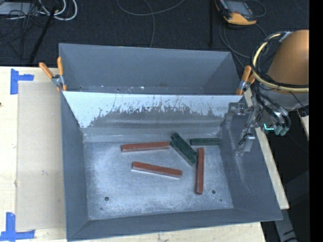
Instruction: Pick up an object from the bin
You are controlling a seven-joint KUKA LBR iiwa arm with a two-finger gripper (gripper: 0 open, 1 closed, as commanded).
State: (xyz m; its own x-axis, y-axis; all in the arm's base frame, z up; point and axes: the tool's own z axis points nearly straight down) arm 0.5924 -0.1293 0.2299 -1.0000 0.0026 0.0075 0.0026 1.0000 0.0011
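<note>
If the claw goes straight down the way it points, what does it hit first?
Likely the bin's right wall under the claw; the nearest green bar lies to its left. Depth unclear.

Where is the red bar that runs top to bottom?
In the camera view the red bar lies on the right of the bin floor, its top end beside the slanted dark green bar.

The arm (276,114) extended in from the right, its wrist capped by a rounded orange cover (295,57) that sat above and to the right of the hand (246,142). Dark cables (257,67) looped round the cover's edge and ran down toward the hand. The grey hand hung pointing downward, with a small teal light (270,128) just to its right.
</note>
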